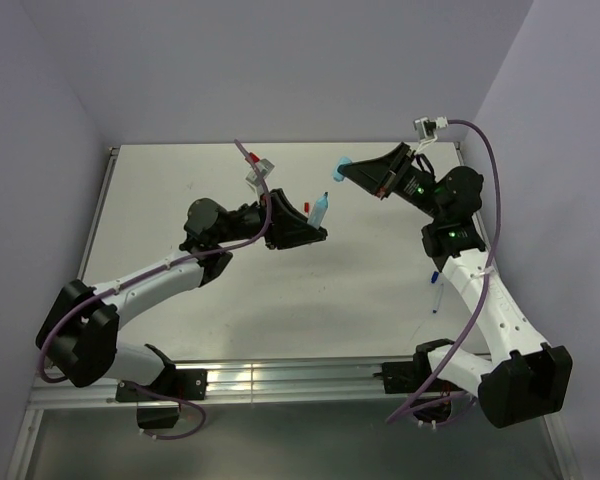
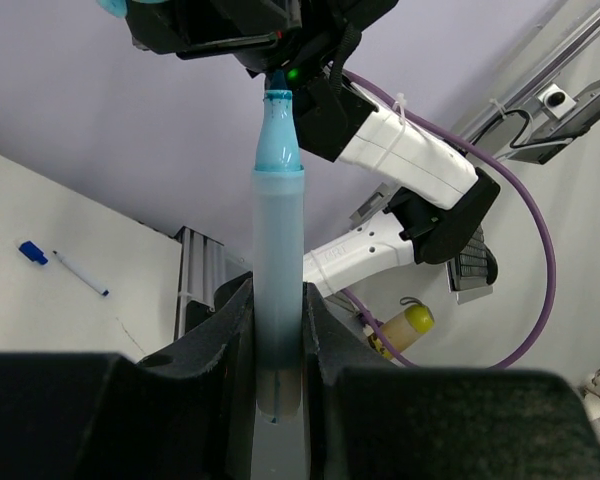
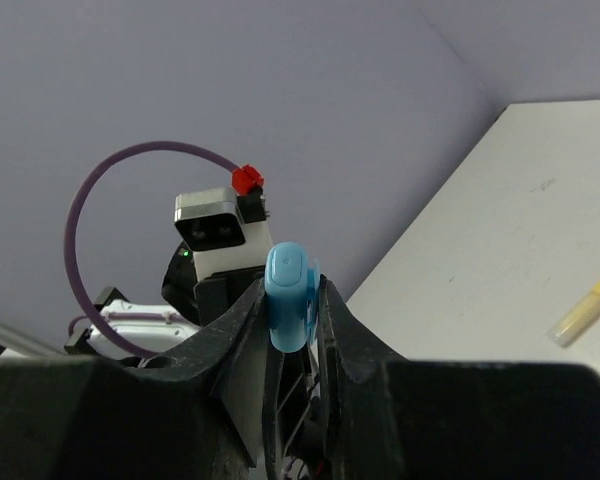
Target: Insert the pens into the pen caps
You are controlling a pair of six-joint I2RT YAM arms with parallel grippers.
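Note:
My left gripper (image 1: 315, 230) (image 2: 277, 300) is shut on a light blue pen (image 1: 320, 211) (image 2: 278, 240), holding its lower body with the bare tip pointing up toward the right arm. My right gripper (image 1: 348, 172) (image 3: 292, 305) is shut on a light blue pen cap (image 1: 343, 164) (image 3: 290, 298), raised above the table's far middle. Pen tip and cap are apart, a short gap between them. A thin white pen and its separate dark blue cap lie on the table by the right arm. A yellowish pen (image 3: 588, 310) lies on the table. A small red piece (image 1: 307, 207) lies beside the left gripper.
The white table (image 1: 180, 190) is closed in by purple-grey walls at the back and sides. A metal rail (image 1: 280, 380) runs along its near edge between the arm bases. The left wrist's camera (image 3: 220, 228) faces the right gripper.

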